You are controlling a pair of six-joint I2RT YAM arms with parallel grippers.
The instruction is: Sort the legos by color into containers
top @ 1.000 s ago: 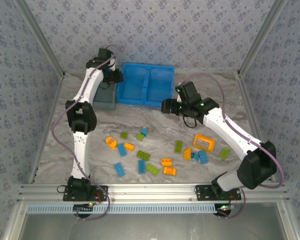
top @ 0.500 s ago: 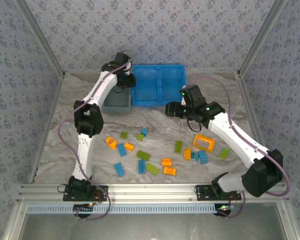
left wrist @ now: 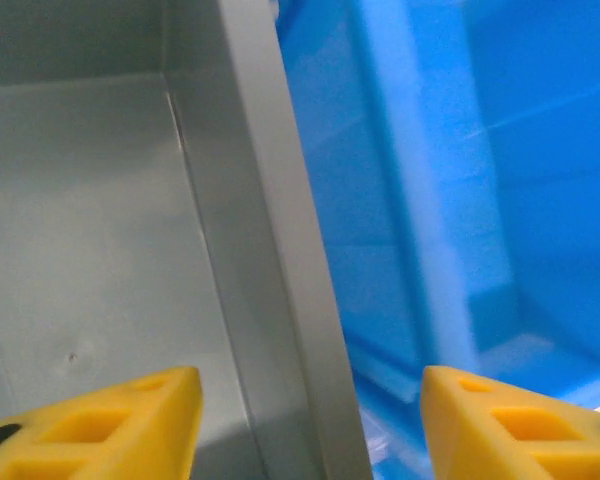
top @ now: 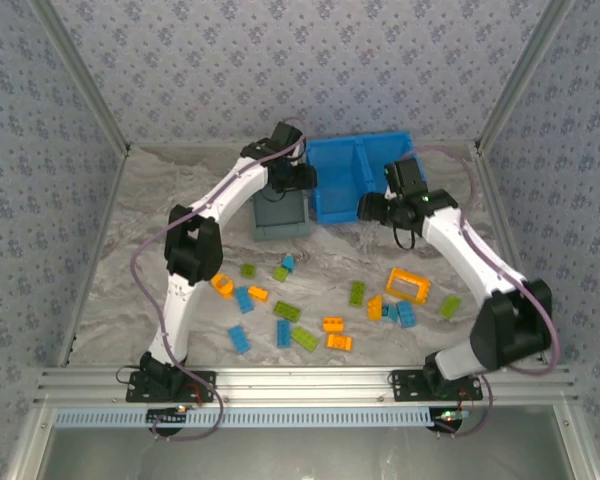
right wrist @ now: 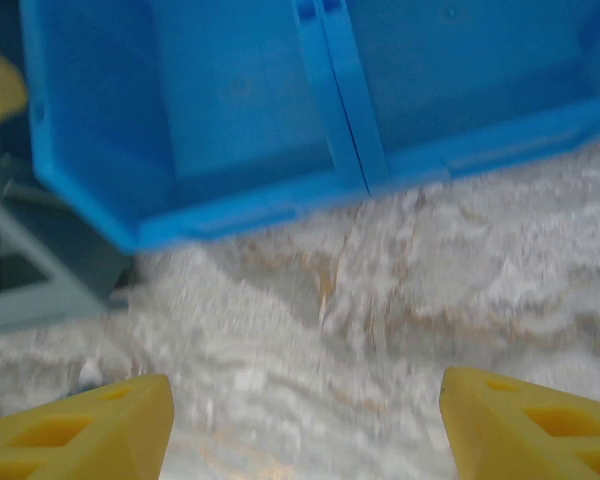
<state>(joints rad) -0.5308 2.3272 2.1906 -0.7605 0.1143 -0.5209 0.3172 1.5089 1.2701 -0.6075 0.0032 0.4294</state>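
Bin-setting stage: left gripper [left wrist: 305,400] spread, empty, straddling grey bin [top: 280,213] wall beside blue bin [top: 342,190]. Right gripper [right wrist: 305,400] spread, empty, over table [right wrist: 330,320]. Legos [top: 332,324] scattered nearer arms, unsorted. Next: arrange the bins.

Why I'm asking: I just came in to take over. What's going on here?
It's a color sort of bricks, which lie loose on the table. The left end effector is open, its fingers straddling the grey bin's wall next to the blue bin. The right end effector is open and empty over the table just before the blue bin.
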